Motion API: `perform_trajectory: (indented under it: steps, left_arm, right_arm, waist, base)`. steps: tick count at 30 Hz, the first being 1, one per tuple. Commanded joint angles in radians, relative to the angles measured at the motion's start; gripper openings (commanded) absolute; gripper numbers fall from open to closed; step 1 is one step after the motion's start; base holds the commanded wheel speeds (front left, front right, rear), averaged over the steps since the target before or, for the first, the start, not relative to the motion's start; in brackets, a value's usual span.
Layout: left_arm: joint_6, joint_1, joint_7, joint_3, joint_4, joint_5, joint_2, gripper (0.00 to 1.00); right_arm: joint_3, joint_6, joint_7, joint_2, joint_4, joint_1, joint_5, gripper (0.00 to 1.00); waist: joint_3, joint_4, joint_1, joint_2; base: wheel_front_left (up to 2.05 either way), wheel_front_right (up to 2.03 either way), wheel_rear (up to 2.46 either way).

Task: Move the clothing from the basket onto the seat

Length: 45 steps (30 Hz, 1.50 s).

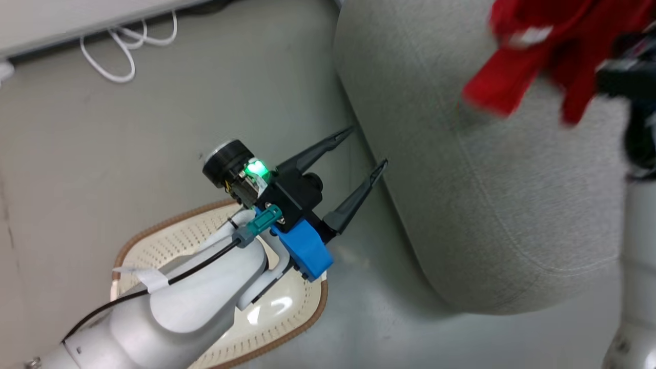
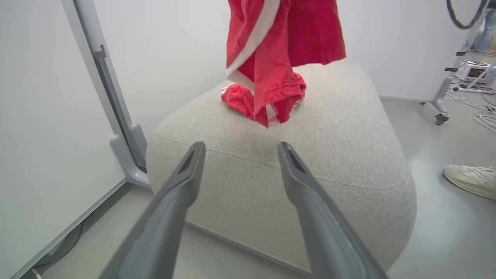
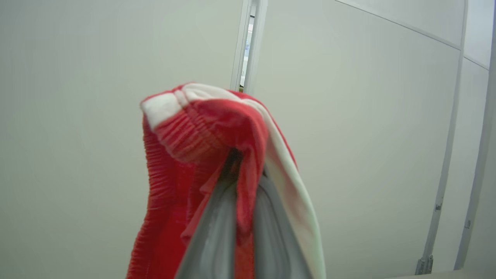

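A red garment (image 3: 193,131) of the clothing, with white trim, hangs from my right gripper (image 3: 242,170), whose fingers are shut on its ribbed band. In the head view it (image 1: 538,56) is blurred above the grey seat (image 1: 487,205), beside my right gripper (image 1: 622,77). The left wrist view has it (image 2: 279,50) dangling over the seat (image 2: 329,155), its hem near a second red heap (image 2: 238,99) lying on the cushion. My left gripper (image 1: 369,147) stands open with nothing in it, near the seat's edge, above the basket (image 1: 154,230); what shows of the basket's inside is bare.
White cables (image 1: 123,46) lie on the floor by a wall at the back left. A partition's foot (image 2: 128,147) stands left of the seat. A person's pale shoe (image 2: 471,180) rests on the floor to its right, with a wheeled stand (image 2: 440,112) behind.
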Motion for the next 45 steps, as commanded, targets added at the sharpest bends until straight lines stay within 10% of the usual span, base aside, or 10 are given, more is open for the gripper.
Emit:
perform_trajectory:
  steps: [1,17,38,40,45]
  left_arm:
    - [0.005,-0.028,0.004,0.007,-0.008,0.012,0.013,1.0]
    - [0.004,-0.121,0.014,0.009,-0.039,0.053,0.037,1.0]
    - [0.004,-0.131,0.0,-0.001,-0.023,0.045,0.025,1.0]
    - [0.007,-0.124,-0.008,0.004,-0.017,0.042,0.021,1.0]
    - [0.014,-0.087,-0.029,0.02,0.002,0.028,-0.001,1.0]
  right_arm:
    - [-0.036,0.0,-0.004,-0.036,-0.012,-0.076,-0.005,0.0]
    - [-0.303,0.0,-0.004,-0.362,0.256,-0.348,0.013,0.0]
    - [-0.299,0.0,-0.004,-0.265,0.632,-0.184,0.033,0.0]
    - [-0.293,0.0,-0.004,-0.265,0.613,-0.159,0.031,1.0]
    - [-0.267,0.0,-0.004,-0.258,0.546,-0.062,0.007,1.0]
  waist:
    - [0.095,0.039,-0.0001,0.0]
    - [0.302,0.068,-0.0001,0.0]
    - [0.302,0.093,-0.0001,0.0]
    - [0.284,0.097,-0.0001,0.0]
    - [0.212,0.109,-0.0001,0.0]
  base:
    - [0.0,0.0,0.0]
    - [0.0,0.0,0.0]
    - [0.0,0.0,0.0]
    - [0.0,0.0,0.0]
    - [0.0,0.0,0.0]
